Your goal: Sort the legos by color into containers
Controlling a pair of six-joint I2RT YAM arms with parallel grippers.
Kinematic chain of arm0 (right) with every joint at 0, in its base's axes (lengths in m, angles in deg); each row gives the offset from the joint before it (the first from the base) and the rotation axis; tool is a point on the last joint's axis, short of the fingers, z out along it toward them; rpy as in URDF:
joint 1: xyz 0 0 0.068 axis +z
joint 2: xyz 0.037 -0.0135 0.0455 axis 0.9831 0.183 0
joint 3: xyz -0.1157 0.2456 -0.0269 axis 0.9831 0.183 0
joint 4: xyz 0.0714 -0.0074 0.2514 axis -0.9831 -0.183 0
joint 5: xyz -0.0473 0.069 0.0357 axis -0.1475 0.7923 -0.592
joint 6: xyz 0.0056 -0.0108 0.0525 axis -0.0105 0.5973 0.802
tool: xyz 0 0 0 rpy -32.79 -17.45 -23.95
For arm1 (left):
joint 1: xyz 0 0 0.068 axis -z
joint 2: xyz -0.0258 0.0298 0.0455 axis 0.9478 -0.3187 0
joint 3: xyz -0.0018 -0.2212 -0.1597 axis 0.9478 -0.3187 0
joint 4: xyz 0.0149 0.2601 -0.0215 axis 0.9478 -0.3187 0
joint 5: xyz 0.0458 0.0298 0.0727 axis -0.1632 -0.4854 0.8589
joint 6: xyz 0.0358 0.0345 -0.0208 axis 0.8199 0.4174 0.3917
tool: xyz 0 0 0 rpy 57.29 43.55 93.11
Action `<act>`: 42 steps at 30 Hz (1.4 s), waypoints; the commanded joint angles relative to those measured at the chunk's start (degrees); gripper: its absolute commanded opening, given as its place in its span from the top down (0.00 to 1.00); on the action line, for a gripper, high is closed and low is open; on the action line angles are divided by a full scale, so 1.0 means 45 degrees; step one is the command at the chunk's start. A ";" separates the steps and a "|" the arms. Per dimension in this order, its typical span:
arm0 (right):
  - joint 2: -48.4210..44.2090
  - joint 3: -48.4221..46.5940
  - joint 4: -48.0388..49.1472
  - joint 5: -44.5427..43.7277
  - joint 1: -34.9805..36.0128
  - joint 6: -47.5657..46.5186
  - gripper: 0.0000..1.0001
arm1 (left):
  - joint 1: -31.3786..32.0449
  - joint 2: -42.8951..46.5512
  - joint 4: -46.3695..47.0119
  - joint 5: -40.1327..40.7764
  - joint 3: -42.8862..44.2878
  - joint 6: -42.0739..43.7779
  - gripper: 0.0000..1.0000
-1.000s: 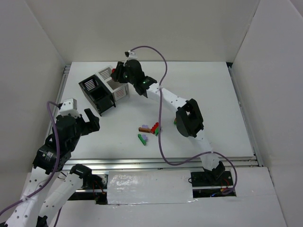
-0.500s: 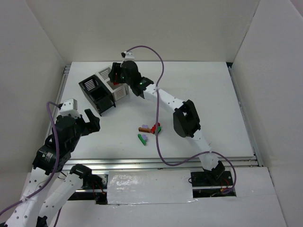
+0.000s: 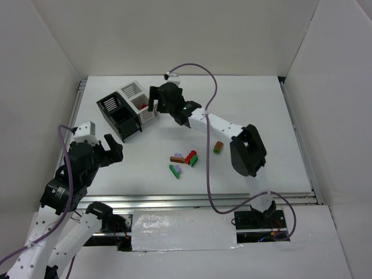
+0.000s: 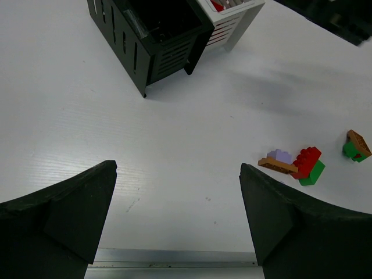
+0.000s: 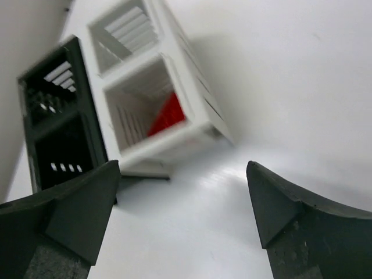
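The containers stand at the back left: a black bin point(image 3: 119, 116) and, joined to it, a white bin point(image 3: 139, 102). A red lego point(image 5: 167, 115) lies inside the white bin point(image 5: 157, 110). My right gripper point(image 3: 154, 102) hovers just right of that bin, open and empty point(image 5: 183, 168). Mid-table lies a cluster of legos: a brown plate point(image 3: 176, 158), a purple piece point(image 3: 179, 155), a red brick point(image 3: 190, 156) and a green one point(image 3: 192, 161). A green piece point(image 3: 174, 170) lies just in front of them. A brown-and-green lego point(image 3: 218, 147) sits apart to the right. My left gripper point(image 3: 111, 147) is open at the near left, empty point(image 4: 178, 168).
White walls close in the table at the back and on both sides. A metal rail point(image 3: 203, 200) runs along the near edge. The right arm's purple cable point(image 3: 208, 174) loops over the table near the cluster. The black bin point(image 4: 157, 35) looks empty inside.
The right gripper has opened and let go of the red brick, which now lies in the white bin. It has drawn back to the right of the bin. The left arm is unmoved.
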State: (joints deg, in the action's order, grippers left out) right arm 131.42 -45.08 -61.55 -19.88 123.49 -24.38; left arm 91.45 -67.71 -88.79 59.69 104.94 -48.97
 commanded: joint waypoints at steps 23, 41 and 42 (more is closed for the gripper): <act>-0.7636 1.0931 -0.5169 -0.5087 0.1328 0.9325 0.01 | 0.0099 -0.0571 0.0596 -0.0253 -0.0003 0.0350 0.00; -0.5113 1.0985 -0.4313 -0.4658 0.1720 1.0362 0.41 | 0.0490 -0.0239 0.0615 -0.0233 -0.0042 0.0311 0.01; -0.5171 1.1063 -0.4274 -0.4677 0.1719 1.0362 0.45 | 0.0490 -0.0258 0.0615 -0.0233 -0.0042 0.0311 0.00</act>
State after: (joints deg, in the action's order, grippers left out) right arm 108.21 5.17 -82.46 -38.63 131.07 20.36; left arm 93.19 -69.54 -88.37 58.80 104.74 -48.89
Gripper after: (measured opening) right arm 0.576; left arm 0.994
